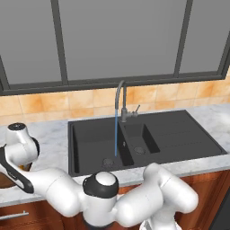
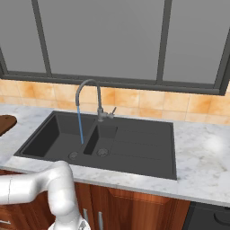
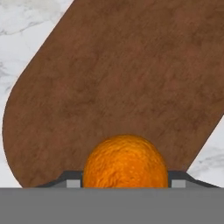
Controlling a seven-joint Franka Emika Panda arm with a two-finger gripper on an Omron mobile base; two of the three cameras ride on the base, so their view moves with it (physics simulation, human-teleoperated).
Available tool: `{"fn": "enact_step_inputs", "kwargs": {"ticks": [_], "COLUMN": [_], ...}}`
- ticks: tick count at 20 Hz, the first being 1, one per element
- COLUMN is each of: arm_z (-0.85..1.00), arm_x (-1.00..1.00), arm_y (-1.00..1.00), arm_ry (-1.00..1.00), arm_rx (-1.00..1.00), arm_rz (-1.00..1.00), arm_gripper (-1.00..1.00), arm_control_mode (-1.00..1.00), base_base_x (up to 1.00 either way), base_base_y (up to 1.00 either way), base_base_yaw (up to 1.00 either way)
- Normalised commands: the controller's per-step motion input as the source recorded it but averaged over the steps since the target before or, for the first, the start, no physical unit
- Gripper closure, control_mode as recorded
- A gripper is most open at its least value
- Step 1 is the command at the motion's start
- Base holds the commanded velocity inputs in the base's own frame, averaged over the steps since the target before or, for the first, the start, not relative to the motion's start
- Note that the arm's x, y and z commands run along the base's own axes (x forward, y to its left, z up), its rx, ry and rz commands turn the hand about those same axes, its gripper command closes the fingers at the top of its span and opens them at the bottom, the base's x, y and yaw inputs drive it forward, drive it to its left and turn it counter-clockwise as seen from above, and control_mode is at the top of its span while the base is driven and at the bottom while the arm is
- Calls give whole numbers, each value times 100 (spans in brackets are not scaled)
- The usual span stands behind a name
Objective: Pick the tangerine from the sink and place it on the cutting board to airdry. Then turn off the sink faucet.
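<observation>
gripper (image 3: 125, 186) clamped on tangerine (image 3: 125, 161) | cutting board (image 3: 122, 83) directly beyond | light, round, soft-skinned — gentle hold across the middle

Orange tangerine (image 3: 125, 161) over the brown cutting board (image 3: 113, 83); sink faucet (image 1: 120, 101) running.

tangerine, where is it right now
In the hand view the tangerine sits between the gripper fingertips, over the brown cutting board on the marble counter, no longer in the sink.
</observation>
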Motion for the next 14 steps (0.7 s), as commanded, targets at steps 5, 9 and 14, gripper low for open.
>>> {"fn": "enact_step_inputs", "kwargs": {"ticks": [5, 9, 14], "arm_z": [-25, -14, 8], "arm_x": [3, 0, -1], "arm_y": [11, 2, -4], "arm_ry": [0, 0, 0], "arm_rx": [-1, 0, 0], "arm_rz": [0, 0, 0], "arm_gripper": [-100, -100, -100], "arm_control_mode": [-100, -100, -100], "base_base_x": [0, 0, 0], "base_base_y": [0, 0, 0], "base_base_yaw": [0, 0, 0]}}
